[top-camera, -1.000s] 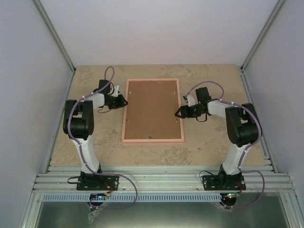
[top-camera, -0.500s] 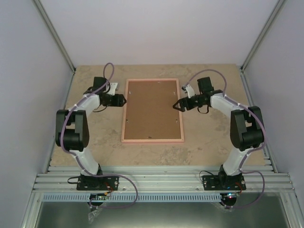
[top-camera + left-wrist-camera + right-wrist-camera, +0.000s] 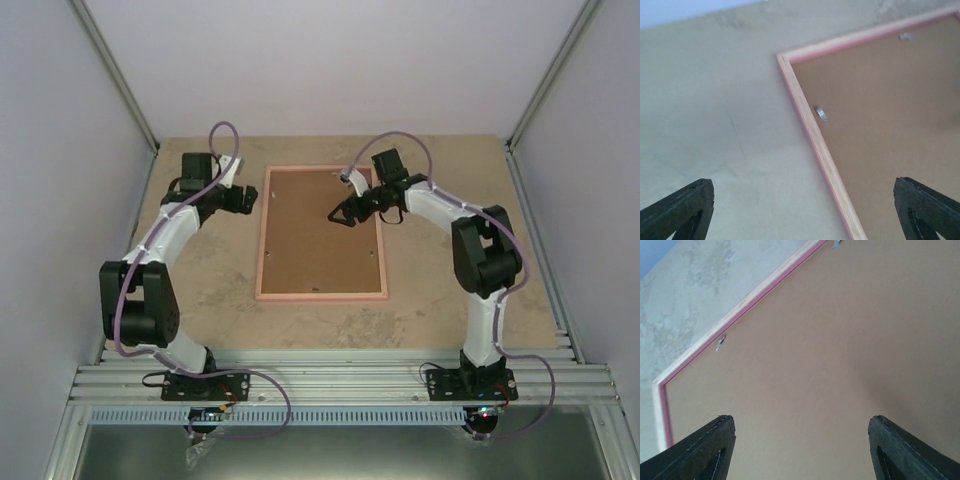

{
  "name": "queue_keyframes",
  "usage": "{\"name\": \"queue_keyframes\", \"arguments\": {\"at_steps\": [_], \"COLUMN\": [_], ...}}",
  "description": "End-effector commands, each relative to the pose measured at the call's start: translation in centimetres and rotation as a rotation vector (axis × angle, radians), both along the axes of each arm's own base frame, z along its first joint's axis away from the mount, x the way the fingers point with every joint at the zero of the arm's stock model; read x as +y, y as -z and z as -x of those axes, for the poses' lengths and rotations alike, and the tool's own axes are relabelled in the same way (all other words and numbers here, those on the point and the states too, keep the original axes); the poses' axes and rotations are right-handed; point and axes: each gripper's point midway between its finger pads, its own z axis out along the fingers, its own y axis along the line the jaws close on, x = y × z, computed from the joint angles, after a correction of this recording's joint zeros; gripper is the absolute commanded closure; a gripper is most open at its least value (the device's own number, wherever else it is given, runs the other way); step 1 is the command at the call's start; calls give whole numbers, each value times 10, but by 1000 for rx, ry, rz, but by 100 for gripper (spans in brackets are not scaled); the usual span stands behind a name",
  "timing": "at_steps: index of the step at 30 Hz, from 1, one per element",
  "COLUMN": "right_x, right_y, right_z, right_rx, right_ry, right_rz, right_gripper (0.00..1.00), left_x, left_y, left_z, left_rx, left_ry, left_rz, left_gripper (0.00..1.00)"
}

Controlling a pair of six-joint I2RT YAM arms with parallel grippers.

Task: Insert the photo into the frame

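Observation:
The pink frame (image 3: 320, 294) lies flat in the middle of the table, filled by a brown backing board (image 3: 315, 250). The photo is hidden. My left gripper (image 3: 247, 197) hangs open just off the frame's upper left side. In the left wrist view, the frame's rail (image 3: 812, 132) and corner run between its wide-spread fingers (image 3: 685, 207). My right gripper (image 3: 336, 214) is open over the board's upper right part. Its wrist view shows only board (image 3: 840, 350) between the fingers (image 3: 715, 440), with nothing held.
Small metal tabs (image 3: 820, 112) (image 3: 720, 341) sit along the frame's inner edge over the board. Beige tabletop (image 3: 200, 280) surrounds the frame. White walls stand close on the left, right and far sides, and an aluminium rail (image 3: 340, 380) runs along the near edge.
Both arms stretched toward the far end of the frame. The left gripper opened wide beside the left rail. The right gripper moved from the right rail in over the board.

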Motion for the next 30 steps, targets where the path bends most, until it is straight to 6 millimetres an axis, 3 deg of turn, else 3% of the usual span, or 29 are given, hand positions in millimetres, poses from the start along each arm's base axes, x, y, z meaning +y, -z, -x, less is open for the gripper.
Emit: {"name": "queue_keyframes", "arguments": {"at_steps": [1,3,9,14,19,24,27,30], "right_x": [12,16,28,37,44,49,39,27], "right_y": [-3,-3,2,8,33,59,89,113], "right_z": [-31,-46,-87,-110,-116,-118,-117,-106], "right_rx": [-72,-91,-150,-182,-178,-181,-133,-77], "right_ry": [3,23,73,106,134,143,177,187], "right_rz": [11,14,27,17,56,98,158,201], "right_gripper": [27,28,32,34,36,40,46,49], "left_x": [6,-7,-5,-6,-8,-18,-22,-24], "left_y": [-42,-22,2,38,69,83,89,100], "left_z": [-36,-47,-82,-102,-103,-104,-99,-94], "left_rx": [-136,-17,48,173,232,259,267,292], "left_ry": [-84,-52,-244,-390,-437,-437,-437,-436], "left_rz": [26,88,214,210,210,179,154,128], "left_gripper": [1,1,1,1,1,1,2,9]}}
